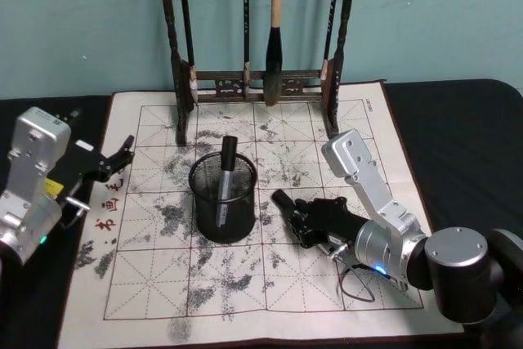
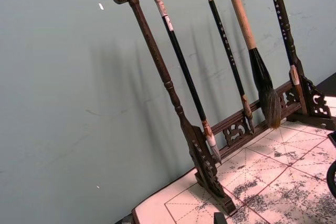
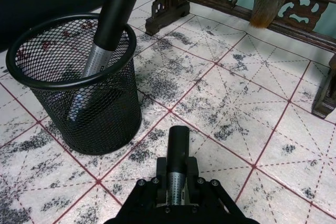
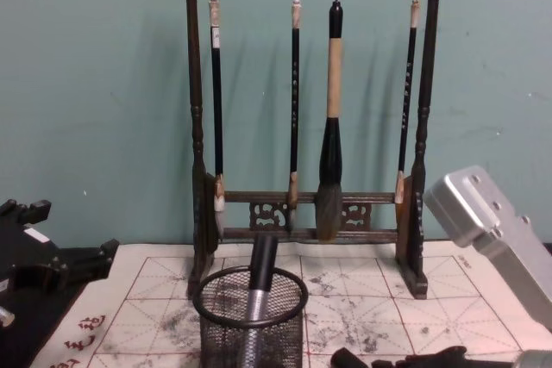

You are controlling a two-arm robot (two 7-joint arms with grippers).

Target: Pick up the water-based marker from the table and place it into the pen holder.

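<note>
The fingers [image 3: 192, 167] of the right gripper [image 3: 177, 176] are clenched on a water-based marker [image 3: 178, 142]. They hold it by its grey body, and its black cap points out of the grip towards the pen holder [image 3: 105, 114]. In the head view the right gripper is low, just to the right of the pen holder and a little nearer to the robot. It is close above the practice mat [image 1: 327, 300] that the pen holder stands on. I cannot tell if the marker is already lifted from the mat or is touching it.

Inside the pen holder another marker [image 1: 226, 171] stands. It leans on the rim, with its black cap above the rim.

The left gripper [image 1: 122, 153] is to the left of the pen holder, well apart from it, above the left edge of the mat. Its fingers are released and hold nothing, and I judge this arm to be idle. The brush rack [image 4: 306, 213] stands behind the pen holder, and the black table [image 1: 458, 120] shows beyond the mat to the right of the pen holder.

I judge that the grasp is done for this marker. What is left is to lift it higher than the rim, bring it over the opening, turn it more upright and release it next to the marker that is already inside.
</note>
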